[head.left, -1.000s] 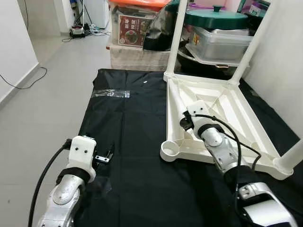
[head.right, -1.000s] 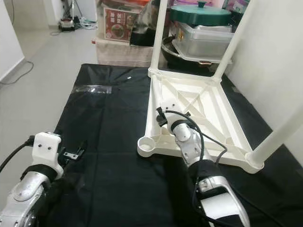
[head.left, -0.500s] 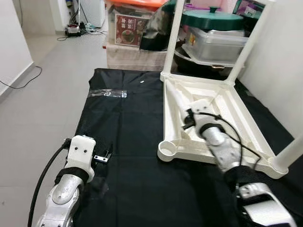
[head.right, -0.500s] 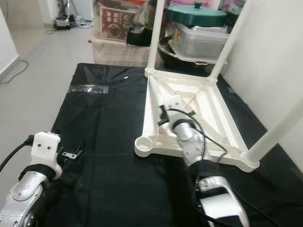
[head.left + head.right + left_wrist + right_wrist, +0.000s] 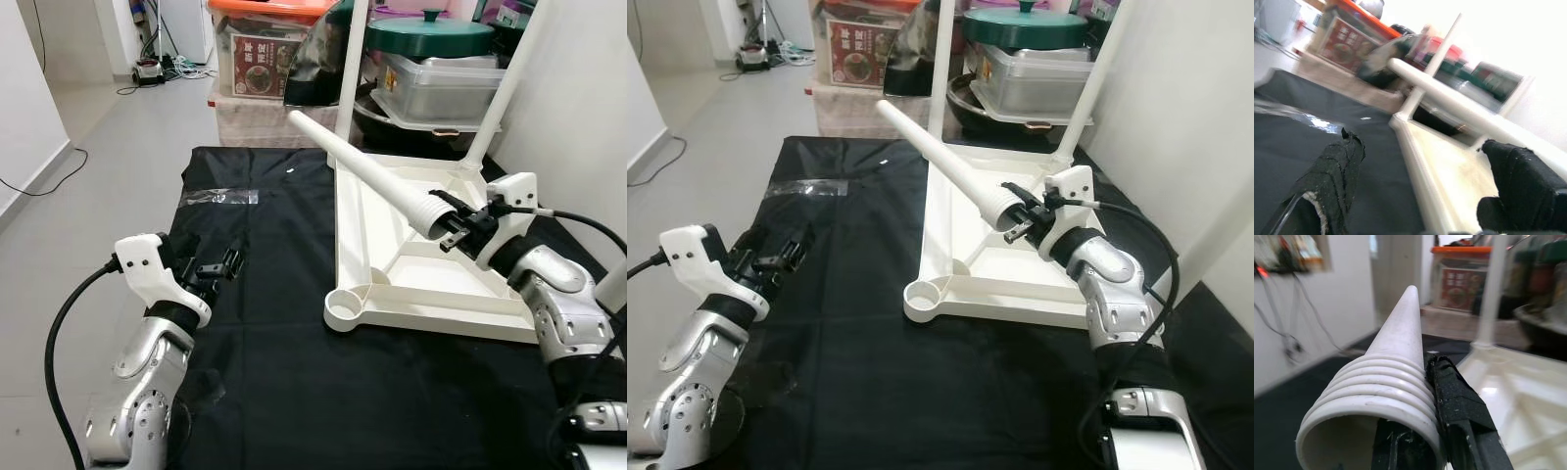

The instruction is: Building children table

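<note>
The right gripper point(image 5: 453, 231), clamped on the threaded end of the white table leg point(image 5: 361, 167), has now lifted it off the upturned tabletop point(image 5: 431, 294), ready for the empty near-left socket point(image 5: 346, 309), while the left gripper point(image 5: 221, 265) hovers apart.

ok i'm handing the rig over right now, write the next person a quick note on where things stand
Right gripper: shut on the loose leg at its threaded end, holding it in the air over the upturned tabletop, tip aimed away to the robot's left.
Left gripper: open, holding nothing, raised above the black mat.
Tabletop lies upside down on the mat. Legs stand in both far corners and in the near right one.
Left to do: the near left socket is vacant; screw the held leg into it, then turn the table upright.
</note>
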Controlling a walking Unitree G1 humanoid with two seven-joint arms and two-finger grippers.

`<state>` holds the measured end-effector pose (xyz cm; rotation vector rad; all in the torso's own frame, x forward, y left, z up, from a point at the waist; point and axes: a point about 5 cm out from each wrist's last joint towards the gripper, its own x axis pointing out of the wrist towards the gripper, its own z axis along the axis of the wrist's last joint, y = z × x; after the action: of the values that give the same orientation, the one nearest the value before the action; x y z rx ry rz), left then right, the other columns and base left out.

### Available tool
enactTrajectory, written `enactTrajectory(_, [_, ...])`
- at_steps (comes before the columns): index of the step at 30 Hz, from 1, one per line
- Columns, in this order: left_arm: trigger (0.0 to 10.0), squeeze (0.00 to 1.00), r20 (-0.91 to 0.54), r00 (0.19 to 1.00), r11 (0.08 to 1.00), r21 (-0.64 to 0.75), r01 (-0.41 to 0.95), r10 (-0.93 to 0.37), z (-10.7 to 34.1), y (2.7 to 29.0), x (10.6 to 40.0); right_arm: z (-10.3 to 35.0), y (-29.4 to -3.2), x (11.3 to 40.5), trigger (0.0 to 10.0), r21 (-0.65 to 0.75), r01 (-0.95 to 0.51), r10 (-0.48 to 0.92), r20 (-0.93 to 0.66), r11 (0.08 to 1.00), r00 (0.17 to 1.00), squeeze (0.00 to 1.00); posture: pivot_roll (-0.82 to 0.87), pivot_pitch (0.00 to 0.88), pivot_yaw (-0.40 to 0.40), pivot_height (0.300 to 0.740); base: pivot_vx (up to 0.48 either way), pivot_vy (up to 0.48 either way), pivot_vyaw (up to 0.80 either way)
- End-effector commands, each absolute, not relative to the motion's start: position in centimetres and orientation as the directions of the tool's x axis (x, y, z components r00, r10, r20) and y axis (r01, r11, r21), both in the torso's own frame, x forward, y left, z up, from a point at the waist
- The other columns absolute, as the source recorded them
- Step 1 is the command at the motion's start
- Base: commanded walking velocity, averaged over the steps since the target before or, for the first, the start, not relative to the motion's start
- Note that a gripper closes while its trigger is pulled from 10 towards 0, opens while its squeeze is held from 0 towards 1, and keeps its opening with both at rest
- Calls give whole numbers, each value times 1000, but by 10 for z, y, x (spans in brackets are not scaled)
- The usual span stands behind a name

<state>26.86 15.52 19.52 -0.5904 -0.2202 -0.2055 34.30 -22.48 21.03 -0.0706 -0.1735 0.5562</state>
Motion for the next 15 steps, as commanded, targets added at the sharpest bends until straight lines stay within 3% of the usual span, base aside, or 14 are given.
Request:
enactTrajectory(1, [10000, 0, 300, 944, 704, -640, 307, -138, 200, 152, 272, 200, -212, 342, 0, 29, -583, 569, 185, 812, 801, 0, 22, 0, -75, 740, 0, 0, 0])
enactTrajectory(4, [10000, 0, 315, 940, 665, -674, 321, -134, 201, 152, 274, 194, -205, 342, 0, 74, -600, 579, 193, 797, 792, 0, 22, 0, -75, 740, 0, 0, 0])
enactTrajectory(5, [10000, 0, 319, 939, 608, -723, 328, -127, 200, 151, 275, 188, -187, 341, 0, 171, -642, 608, 214, 747, 765, 0, 28, 0, -83, 740, 0, 0, 0])
enactTrajectory(6, [10000, 0, 319, 939, 608, -723, 328, -127, 200, 151, 275, 188, -187, 341, 0, 171, -642, 608, 214, 747, 765, 0, 28, 0, -83, 740, 0, 0, 0])
enactTrajectory(9, [10000, 0, 293, 952, 438, -847, 303, -91, 193, 149, 277, 180, -138, 322, 0, 376, -797, 740, 322, 473, 590, 0, 40, 0, -85, 740, 0, 0, 0])
enactTrajectory(15, [10000, 0, 302, 948, 371, -873, 318, -102, 192, 148, 276, 176, -130, 306, 0, 428, -848, 805, 356, 311, 475, 0, 50, 0, -89, 740, 0, 0, 0])
